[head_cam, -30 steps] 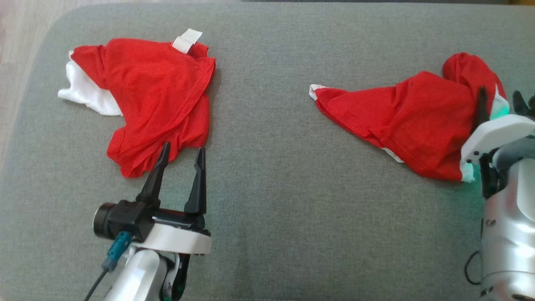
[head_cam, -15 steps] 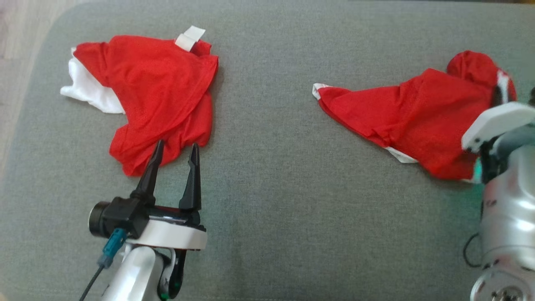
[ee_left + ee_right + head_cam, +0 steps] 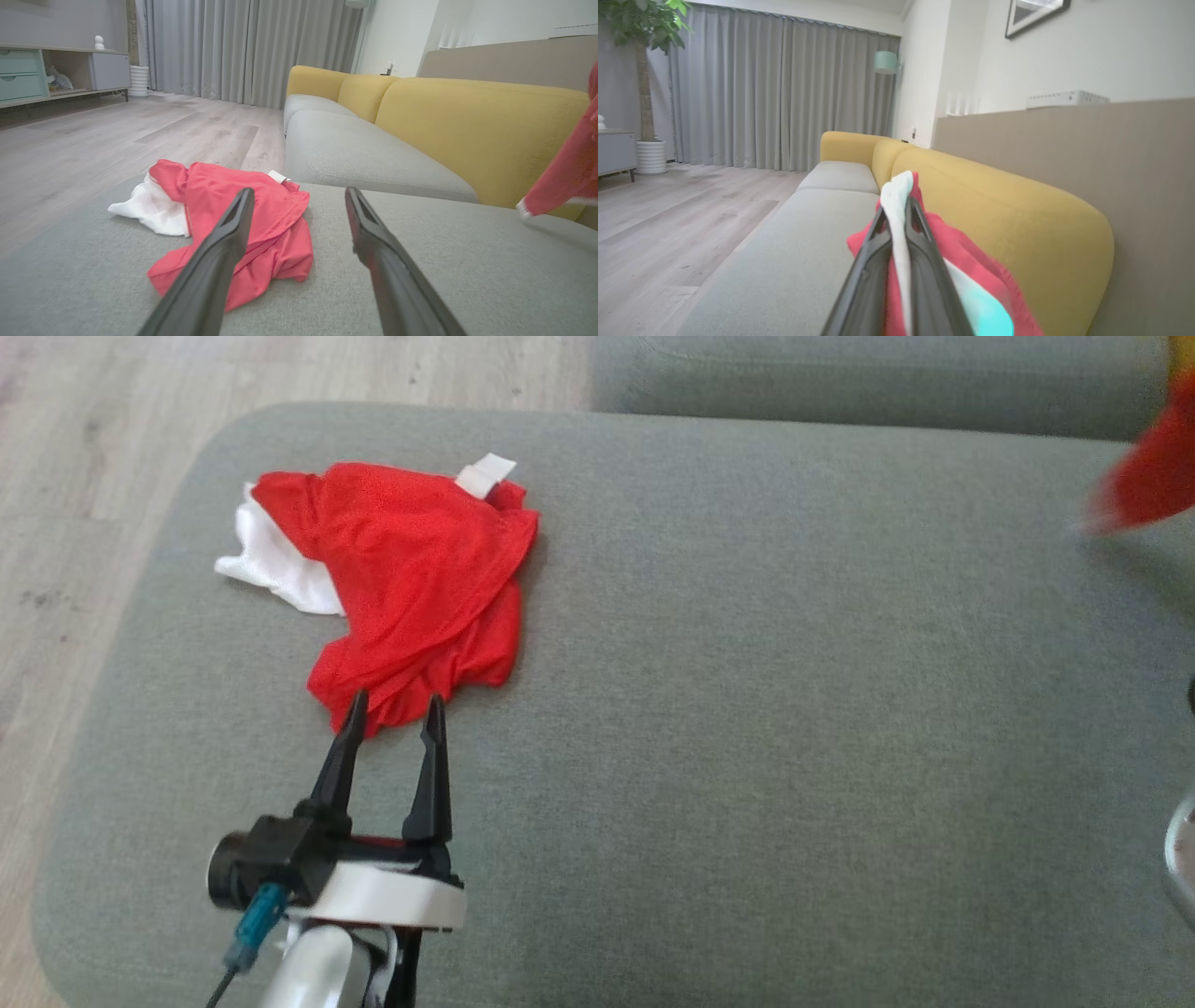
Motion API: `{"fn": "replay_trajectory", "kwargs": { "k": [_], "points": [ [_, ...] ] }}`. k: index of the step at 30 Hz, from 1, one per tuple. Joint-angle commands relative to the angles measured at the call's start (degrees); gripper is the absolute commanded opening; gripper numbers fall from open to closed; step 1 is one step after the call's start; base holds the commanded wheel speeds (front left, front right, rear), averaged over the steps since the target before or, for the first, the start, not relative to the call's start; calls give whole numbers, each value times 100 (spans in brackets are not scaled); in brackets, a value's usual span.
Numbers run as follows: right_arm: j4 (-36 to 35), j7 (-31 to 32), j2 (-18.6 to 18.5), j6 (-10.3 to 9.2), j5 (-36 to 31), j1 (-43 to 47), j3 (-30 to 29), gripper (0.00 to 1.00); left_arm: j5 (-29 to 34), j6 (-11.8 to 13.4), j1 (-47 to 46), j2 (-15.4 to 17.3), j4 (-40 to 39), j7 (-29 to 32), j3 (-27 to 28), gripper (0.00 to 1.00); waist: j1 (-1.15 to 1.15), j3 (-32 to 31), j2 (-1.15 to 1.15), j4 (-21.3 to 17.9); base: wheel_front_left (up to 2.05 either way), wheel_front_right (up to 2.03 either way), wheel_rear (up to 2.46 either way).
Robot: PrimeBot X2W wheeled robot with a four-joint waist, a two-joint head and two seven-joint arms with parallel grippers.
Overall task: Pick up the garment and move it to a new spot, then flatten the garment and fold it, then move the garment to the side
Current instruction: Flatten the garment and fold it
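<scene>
A red garment with white trim (image 3: 966,252) hangs off the cushion, and my right gripper (image 3: 899,210) is shut on a white-edged fold of it. In the head view it is a blurred red shape (image 3: 1153,476) at the far right edge, lifted above the grey cushion (image 3: 747,709); the left wrist view shows it dangling (image 3: 570,172) at the right. A second red and white garment (image 3: 420,579) lies crumpled at the cushion's left end. My left gripper (image 3: 392,709) is open, its fingertips just short of that garment's (image 3: 275,219) near hem, with nothing between them (image 3: 299,196).
The yellow sofa back (image 3: 467,126) runs along the far side. Another grey seat cushion (image 3: 840,383) adjoins at the back. Wooden floor (image 3: 84,523) lies beyond the cushion's rounded left edge. A cabinet (image 3: 56,70) and curtains (image 3: 243,46) stand far off.
My right gripper has shut on the right-hand garment and lifted it up and away to the right. The head camera has shifted. My left gripper stays open by the other garment.
</scene>
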Motion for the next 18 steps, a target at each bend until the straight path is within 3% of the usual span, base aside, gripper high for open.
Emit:
{"fn": "replay_trajectory", "kwargs": {
  "k": [1,5,11,12,13,18],
  "points": [
    [-109,-77,69,43,-86,-237,380,0,66,-30,-93,3,-182,-53,243,100,1,-79,0,66,0,0,0],
    [286,-116,364,43,27,-65,1340,0,117,-67,12,-25,-187,-53,308,100,1,-123,0,91,0,0,0],
    [1234,-429,816,43,643,984,2939,0,161,-126,63,-80,-128,-53,295,100,1,-144,0,95,0,0,0],
    [1352,-523,850,43,728,1144,3214,15,166,-147,55,-87,-111,-53,278,100,1,-133,0,94,0,0,0],
    [1456,-610,871,43,830,1283,3490,100,174,-166,41,-94,-92,-53,255,100,1,-121,0,98,0,0,0],
    [1147,-798,888,43,2224,1862,5272,100,196,-206,-103,-122,-32,-53,197,100,1,-34,0,145,0,0,0]
  ]
}}
